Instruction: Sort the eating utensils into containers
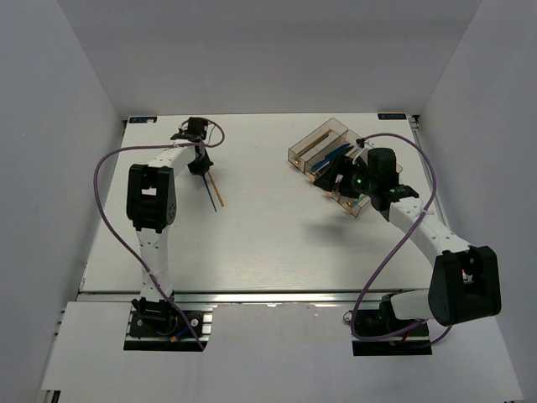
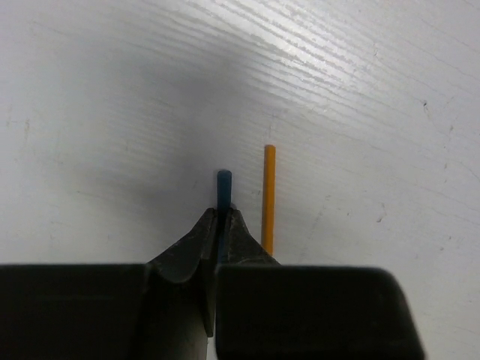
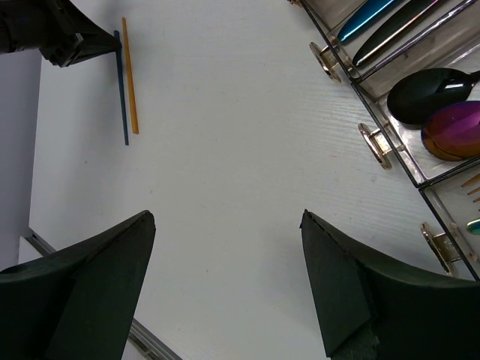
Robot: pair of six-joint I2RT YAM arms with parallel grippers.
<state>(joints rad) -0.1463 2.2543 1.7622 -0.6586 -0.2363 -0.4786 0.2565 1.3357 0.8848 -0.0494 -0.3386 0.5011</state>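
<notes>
The left gripper has its jaws pinched together on one end of a blue chopstick, which lies flat on the white table. An orange chopstick lies just beside it, on its right in the left wrist view. The left arm reaches to the far left of the table, with its wrist bent downward. The right gripper has its jaws wide apart and holds nothing. It hangs over the near end of the clear bins, with the right forearm slanting up from the right. A black spoon and an iridescent spoon share one bin.
</notes>
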